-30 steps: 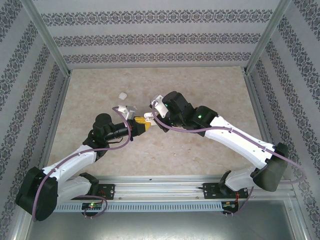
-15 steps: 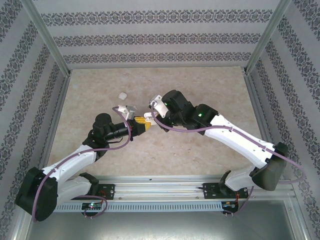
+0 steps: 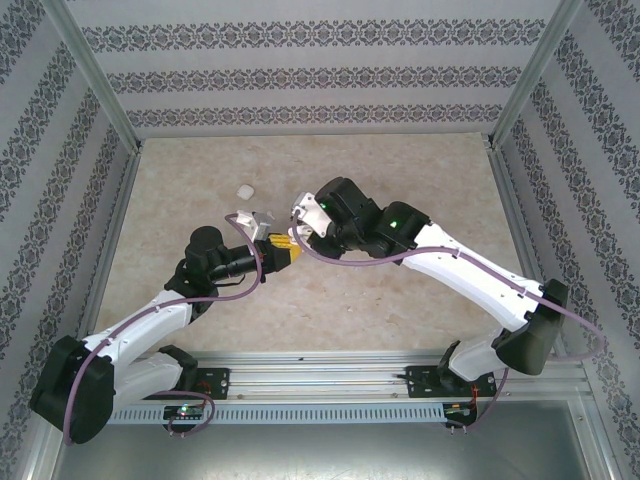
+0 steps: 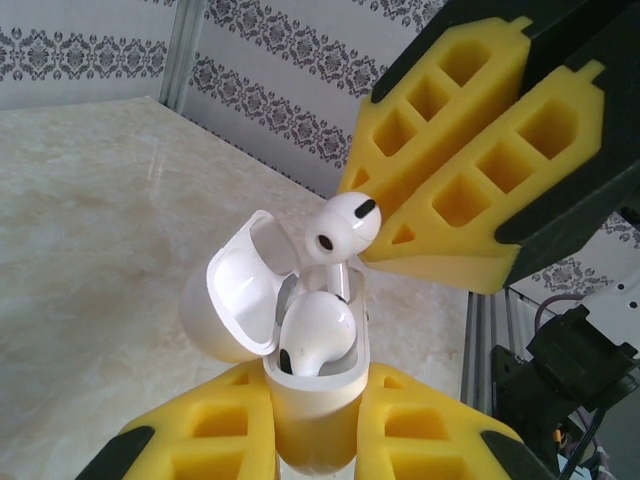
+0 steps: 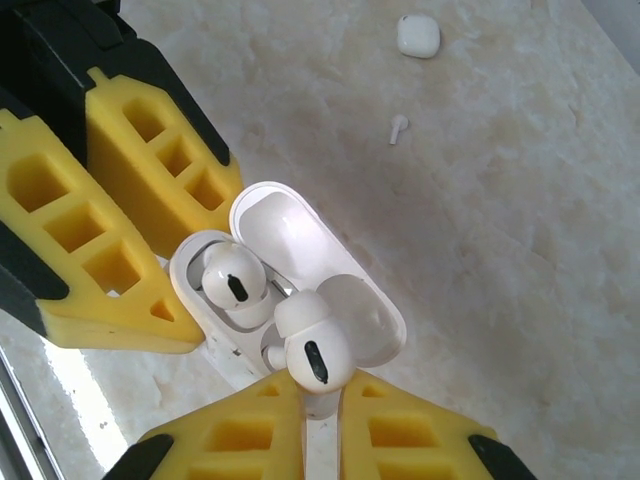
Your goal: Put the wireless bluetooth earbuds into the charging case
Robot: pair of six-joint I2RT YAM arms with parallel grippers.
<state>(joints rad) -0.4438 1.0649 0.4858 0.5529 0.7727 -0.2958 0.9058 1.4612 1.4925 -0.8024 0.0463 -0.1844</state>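
Right wrist, earbud (image 5: 312, 345) between jaws, over case (image 5: 285, 235)

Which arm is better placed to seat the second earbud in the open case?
Right. Its jaws hold the second earbud at the mouth of the open charging case, beside the seated earbud. The left arm has its jaws clamped on the case, steadying it.

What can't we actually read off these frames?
Left wrist: second slot of the charging case, hidden behind the held earbud.
Right wrist: that earbud's stem, mostly hidden by its head and the right gripper.
Top external: case contents, too small to resolve.
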